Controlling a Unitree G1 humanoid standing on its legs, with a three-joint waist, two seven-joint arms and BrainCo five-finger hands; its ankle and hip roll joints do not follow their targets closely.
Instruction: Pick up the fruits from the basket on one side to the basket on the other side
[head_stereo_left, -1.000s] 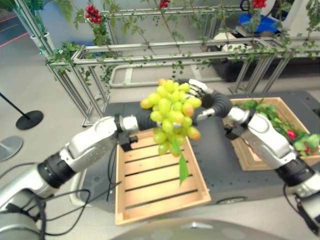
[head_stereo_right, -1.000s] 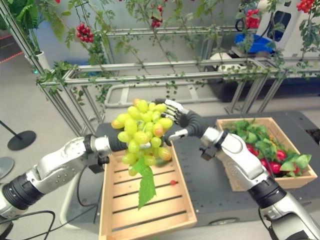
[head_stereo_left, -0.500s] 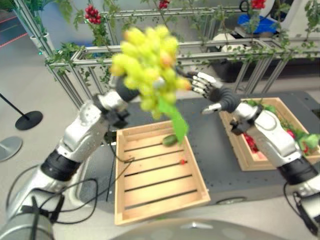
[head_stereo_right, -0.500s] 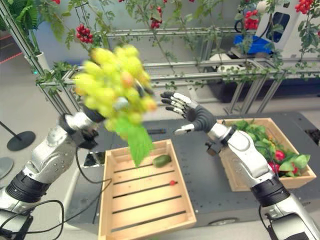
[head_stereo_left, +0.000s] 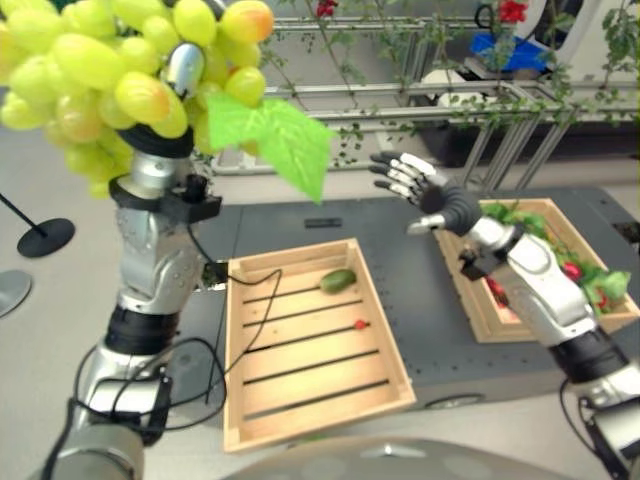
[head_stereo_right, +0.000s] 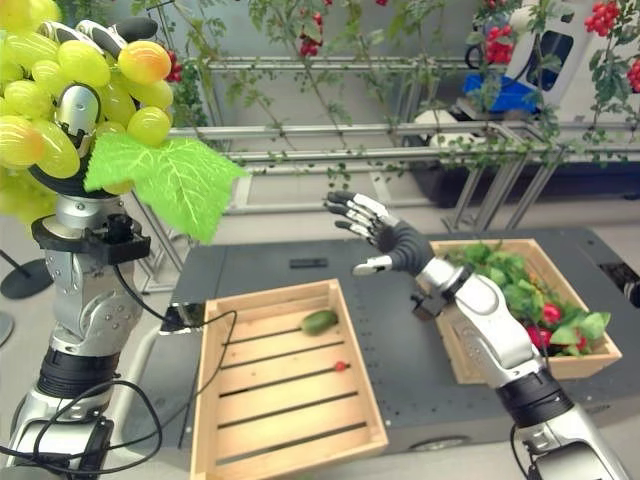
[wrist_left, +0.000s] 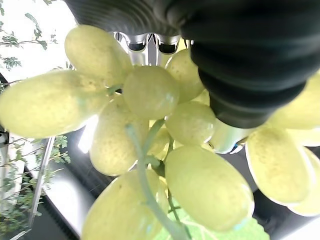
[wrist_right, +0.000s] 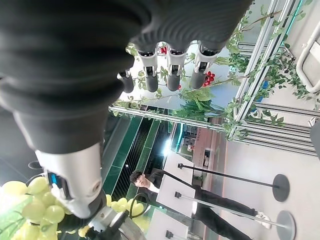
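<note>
While the left hand (head_stereo_right: 75, 110) holds the grapes (head_stereo_left: 110, 70) high at ten o'clock, fingers curled round the bunch, a leaf (head_stereo_right: 165, 180) hangs beside it. Its right hand (head_stereo_right: 385, 238) floats spread and empty above the table (head_stereo_left: 420, 290), between the left crate (head_stereo_right: 270, 400), holding one green fruit (head_stereo_right: 319, 321), and the leafy right crate (head_stereo_right: 560, 365).

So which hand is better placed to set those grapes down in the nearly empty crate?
The left hand, I'd say: it already grips the grape bunch, raised above the slatted crate. The right hand hangs open and empty.
</note>
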